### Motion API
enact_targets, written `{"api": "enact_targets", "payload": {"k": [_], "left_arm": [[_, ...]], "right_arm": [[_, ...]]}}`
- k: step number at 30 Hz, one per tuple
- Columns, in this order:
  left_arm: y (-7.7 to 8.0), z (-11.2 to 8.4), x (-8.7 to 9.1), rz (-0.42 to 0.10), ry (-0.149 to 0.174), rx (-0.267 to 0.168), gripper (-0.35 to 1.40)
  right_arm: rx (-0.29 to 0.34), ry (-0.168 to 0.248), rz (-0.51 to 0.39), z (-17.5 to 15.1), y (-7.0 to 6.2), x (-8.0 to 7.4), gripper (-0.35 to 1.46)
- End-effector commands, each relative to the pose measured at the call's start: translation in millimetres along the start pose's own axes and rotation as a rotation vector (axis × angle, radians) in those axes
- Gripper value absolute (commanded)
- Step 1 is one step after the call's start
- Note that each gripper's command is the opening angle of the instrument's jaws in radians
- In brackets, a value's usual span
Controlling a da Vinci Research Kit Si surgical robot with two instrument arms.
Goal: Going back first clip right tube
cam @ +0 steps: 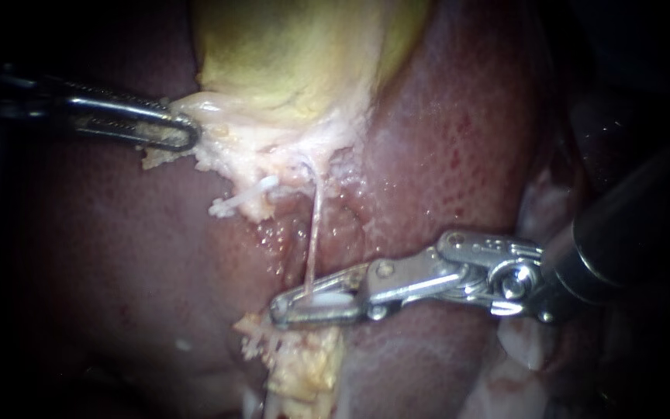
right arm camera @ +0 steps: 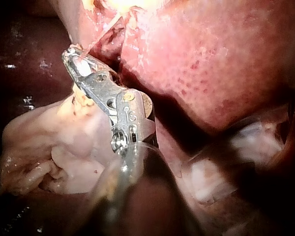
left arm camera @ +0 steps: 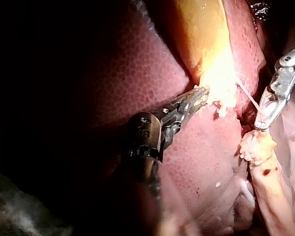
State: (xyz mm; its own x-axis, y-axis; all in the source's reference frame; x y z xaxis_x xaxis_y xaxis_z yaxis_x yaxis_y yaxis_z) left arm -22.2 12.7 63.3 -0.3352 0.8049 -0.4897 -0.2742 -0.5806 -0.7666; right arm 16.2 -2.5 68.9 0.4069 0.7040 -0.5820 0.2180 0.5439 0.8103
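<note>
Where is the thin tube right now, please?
In the endoscope view the tube runs down the middle, from the gallbladder's pale lower edge to the right instrument's tip, liver on both sides.

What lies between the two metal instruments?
In the endoscope view, a thin tube crosses bare liver, from the pale tissue that the left instrument holds down to the right instrument.

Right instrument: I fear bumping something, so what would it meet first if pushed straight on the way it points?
Probably the pale fatty lump just past the tip of the right instrument, then the liver behind it. The thin tube sits at its tip. Depth is unclear.
</note>
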Motion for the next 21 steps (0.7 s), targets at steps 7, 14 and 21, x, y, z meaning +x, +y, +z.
{"api": "enact_targets", "payload": {"k": [7,14,21], "left_arm": [[0.0,0.0,0.0,0.0,0.0,0.0,-0.35],[0.0,-0.1,0.0,0.0,0.0,0.0,-0.35],[0.3,-0.1,0.0,0.0,0.0,0.0,-0.35]], "right_arm": [[-0.015,0.007,-0.006,0.7,0.5,0.1,0.23],[-0.042,0.014,-0.084,2.4,1.3,-0.9,0.45],[-0.182,0.074,-0.144,2.0,3.0,-0.7,0.5]]}}
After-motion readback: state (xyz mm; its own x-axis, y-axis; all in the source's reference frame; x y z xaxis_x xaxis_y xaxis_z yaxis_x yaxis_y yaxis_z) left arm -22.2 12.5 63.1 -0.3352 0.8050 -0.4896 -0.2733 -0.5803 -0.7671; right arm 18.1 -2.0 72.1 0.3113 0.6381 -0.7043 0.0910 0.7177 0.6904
